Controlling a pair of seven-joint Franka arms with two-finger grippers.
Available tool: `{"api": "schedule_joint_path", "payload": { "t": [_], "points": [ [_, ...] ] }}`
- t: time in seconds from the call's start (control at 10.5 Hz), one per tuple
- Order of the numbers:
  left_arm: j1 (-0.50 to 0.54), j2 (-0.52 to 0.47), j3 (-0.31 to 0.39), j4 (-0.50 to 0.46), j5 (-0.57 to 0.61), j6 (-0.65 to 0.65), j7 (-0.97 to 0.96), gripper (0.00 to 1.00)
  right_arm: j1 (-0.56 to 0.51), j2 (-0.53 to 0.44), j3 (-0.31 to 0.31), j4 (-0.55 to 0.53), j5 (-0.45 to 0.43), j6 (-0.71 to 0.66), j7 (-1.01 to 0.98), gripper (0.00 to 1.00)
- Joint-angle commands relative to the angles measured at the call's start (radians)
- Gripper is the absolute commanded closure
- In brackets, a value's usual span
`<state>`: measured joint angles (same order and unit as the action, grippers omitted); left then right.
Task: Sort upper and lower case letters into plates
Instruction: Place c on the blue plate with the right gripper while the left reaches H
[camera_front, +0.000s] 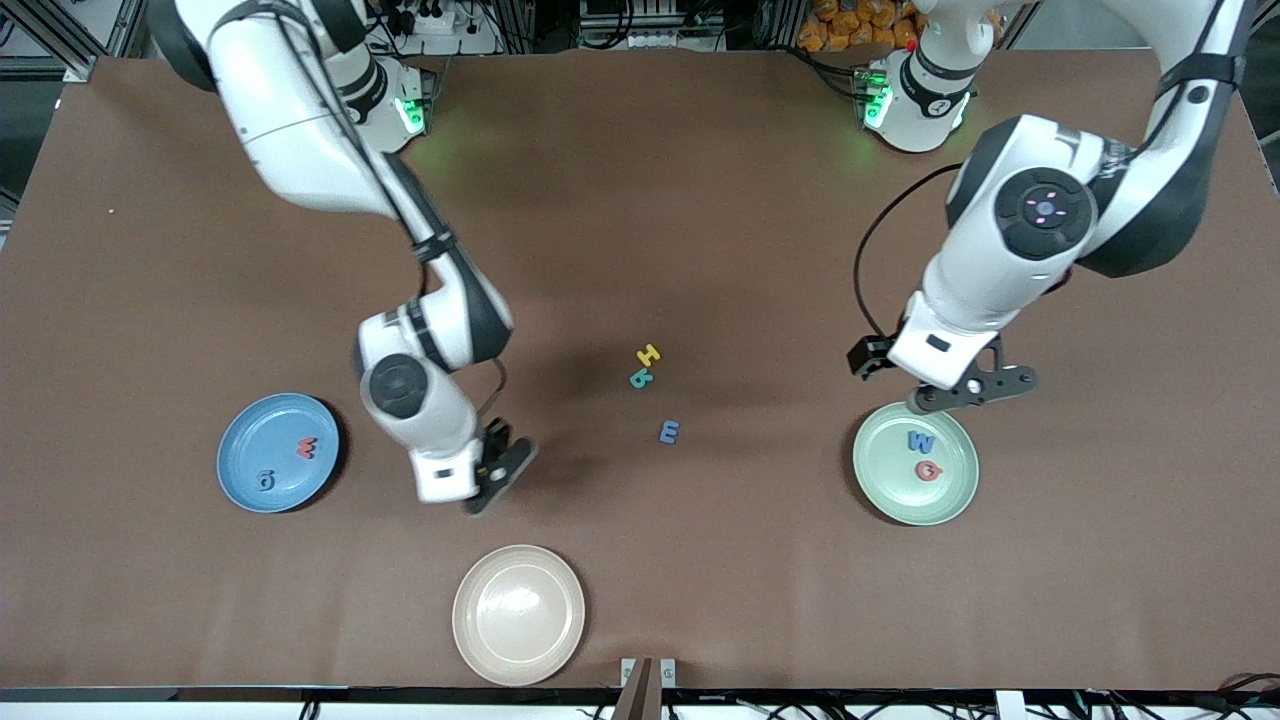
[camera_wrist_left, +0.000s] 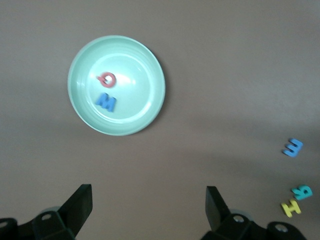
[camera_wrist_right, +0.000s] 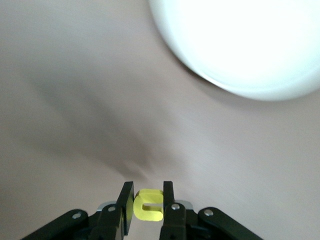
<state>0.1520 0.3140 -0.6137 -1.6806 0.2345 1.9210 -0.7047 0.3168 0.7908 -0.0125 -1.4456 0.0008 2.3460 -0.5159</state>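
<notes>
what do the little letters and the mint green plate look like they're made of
The letters, such as the blue E on the table and the yellow letter pinched in the right hand, look like soft foam: thick, flat-cut, dull solid colour with no glint. The mint green plate looks like matte plastic or glazed ceramic; its smooth surface shows only a soft sheen, so either fits.

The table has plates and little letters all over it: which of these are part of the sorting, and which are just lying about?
Part of the job:
- blue plate holding two letters
- green plate holding two letters
- yellow H, teal letter and blue E loose mid-table
- yellow letter pinched in the right gripper
- left gripper, open above the table

Just lying about:
- cream plate
</notes>
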Motion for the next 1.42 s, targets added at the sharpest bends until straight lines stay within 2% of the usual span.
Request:
{"api": "schedule_joint_path", "payload": {
  "t": [0.0, 0.28, 0.38, 0.66, 0.76, 0.85, 0.95, 1.33],
  "points": [
    [-0.035, 0.025, -0.001, 0.01, -0.011, -0.007, -0.038, 0.0, -0.169, -0.025, 0.014, -0.022, -0.007, -0.01, 0.0, 1.0],
    [-0.107, 0.06, -0.001, 0.01, 0.002, 0.003, -0.108, 0.0, -0.318, -0.025, -0.006, -0.038, -0.044, -0.02, -0.023, 1.0],
    [-0.141, 0.075, 0.0, 0.01, 0.008, 0.006, -0.143, 0.0, -0.334, -0.025, -0.041, -0.035, -0.083, -0.027, -0.061, 1.0],
    [-0.25, 0.144, 0.002, 0.033, 0.026, 0.053, -0.293, 0.0, -0.379, -0.047, -0.087, -0.035, -0.084, -0.149, -0.07, 1.0],
    [-0.288, 0.177, 0.005, 0.033, 0.031, 0.109, -0.355, 0.0, -0.404, -0.056, -0.084, -0.035, -0.078, -0.203, -0.064, 0.76],
    [-0.322, 0.206, 0.005, 0.033, 0.063, 0.139, -0.401, 0.0, -0.404, -0.07, -0.084, -0.035, -0.064, -0.246, -0.059, 0.33],
    [-0.339, 0.235, 0.005, 0.038, 0.1, 0.151, -0.442, 0.0, -0.401, -0.088, -0.083, -0.038, -0.047, -0.272, -0.055, 0.0],
    [-0.41, 0.35, 0.006, 0.1, 0.143, 0.158, -0.48, 0.0, -0.34, -0.094, -0.078, -0.019, -0.045, -0.28, -0.046, 0.0]
  ]
}}
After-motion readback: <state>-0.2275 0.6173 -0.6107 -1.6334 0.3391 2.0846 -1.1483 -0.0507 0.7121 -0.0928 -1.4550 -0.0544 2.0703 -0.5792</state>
